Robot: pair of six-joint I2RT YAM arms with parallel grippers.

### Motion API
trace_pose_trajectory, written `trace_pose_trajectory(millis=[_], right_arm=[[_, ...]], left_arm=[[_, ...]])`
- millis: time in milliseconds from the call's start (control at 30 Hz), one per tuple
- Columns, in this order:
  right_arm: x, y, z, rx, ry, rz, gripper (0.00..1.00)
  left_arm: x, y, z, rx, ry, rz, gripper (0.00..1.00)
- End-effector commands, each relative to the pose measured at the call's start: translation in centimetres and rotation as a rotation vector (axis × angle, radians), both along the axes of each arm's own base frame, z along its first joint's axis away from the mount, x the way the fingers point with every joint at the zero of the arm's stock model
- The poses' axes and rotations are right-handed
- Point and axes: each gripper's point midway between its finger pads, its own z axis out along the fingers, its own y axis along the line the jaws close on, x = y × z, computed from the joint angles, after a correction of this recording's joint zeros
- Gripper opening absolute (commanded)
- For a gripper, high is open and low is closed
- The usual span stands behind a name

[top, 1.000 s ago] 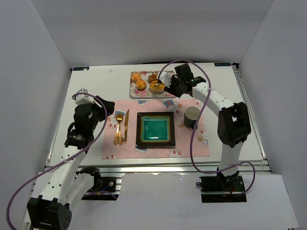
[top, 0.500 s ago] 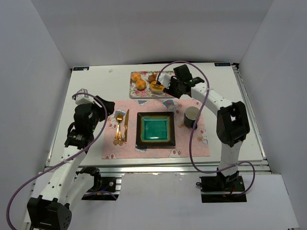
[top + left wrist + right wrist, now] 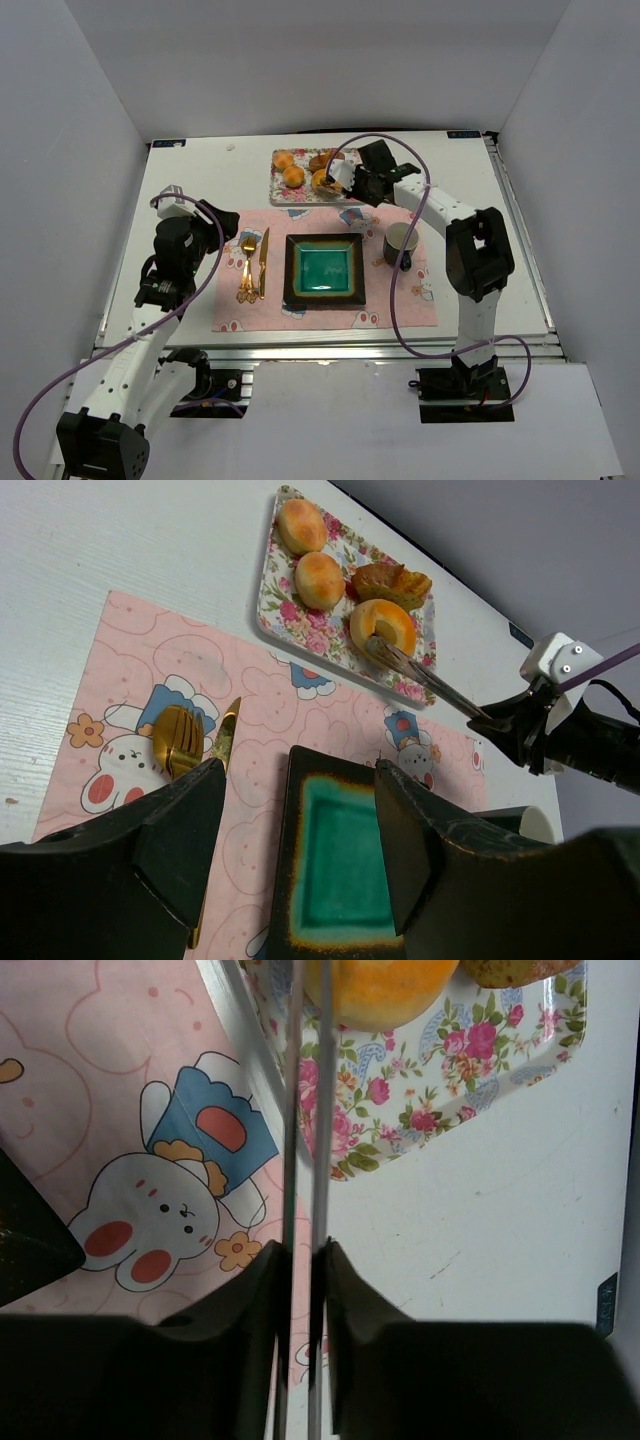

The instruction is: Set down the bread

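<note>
The right pincer (image 3: 300, 1260) is squeezed nearly closed on a pair of slim metal tongs (image 3: 430, 680). The tongs' tips reach the near edge of the golden-brown ring-shaped bread (image 3: 365, 615), which lies on the floral rectangular tray (image 3: 300, 620) at the back of the white bench (image 3: 120, 540). The left pincer (image 3: 300, 780) gapes wide and empty above the pink placemat (image 3: 130, 670).

Light was diffuse, even, from overhead; white table (image 3: 200, 180) was bright w/ soft shadows. In wrist view, left gripper's fingers (image 3: 170, 840) near lens were dark, soft-edged; bkgd sharp.
</note>
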Motion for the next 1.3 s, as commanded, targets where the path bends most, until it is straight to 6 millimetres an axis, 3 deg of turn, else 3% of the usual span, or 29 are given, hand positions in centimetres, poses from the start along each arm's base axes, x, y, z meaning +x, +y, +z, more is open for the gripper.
trace_pose_trajectory(millis=[0,100,200,233,367,400,500,533,600,733,967,1267], right_arm=[[0.7,0.9,2.8,0.036,-0.057,0.007,0.19],[0.5,1.2,4.2,0.068,-0.083,0.02,0.07],[-0.9,1.5,7.0,0.135,-0.083,0.032,0.01],[-1.7,1.5,9.0,0.173,-0.103,0.036,0.0],[-6.5,2.0,11.5,0.27,-0.042,0.134,0.0],[-8.0,1.7,10.6,0.268,0.002,0.155,0.0],[-13.5,1.1,11.7,0.306,0.06,0.255,0.0],[-15.5,0.7,9.7,0.291,0.12,0.269,0.0],[-18.8,0.2,8.3,0.289,0.168,0.307,0.01],[-21.4,-1.0,5.9,0.259,0.221,0.274,0.03],[-21.1,-2.1,3.5,0.21,0.225,0.202,0.07],[-22.5,-2.5,2.1,0.18,0.266,0.247,0.41]], left_arm=[[-0.1,0.2,0.5,-0.004,-0.024,0.011,0.71],[-0.2,0.3,0.5,-0.004,-0.024,0.013,0.71],[-0.1,0.3,0.9,-0.004,-0.034,0.017,0.71],[-0.1,0.3,1.0,-0.004,-0.035,0.017,0.71],[0.0,0.3,1.3,-0.003,-0.045,0.016,0.71],[0.0,0.3,1.3,-0.002,-0.042,0.013,0.71],[0.1,0.2,1.5,-0.004,-0.049,0.011,0.71],[0.1,0.2,1.4,-0.004,-0.048,0.01,0.71],[0.2,0.1,1.3,-0.004,-0.046,0.008,0.71],[0.3,0.0,1.2,-0.007,-0.046,0.003,0.71],[0.2,0.0,0.9,-0.005,-0.04,0.0,0.71],[-0.3,0.4,1.1,-0.012,-0.045,0.019,0.71]])
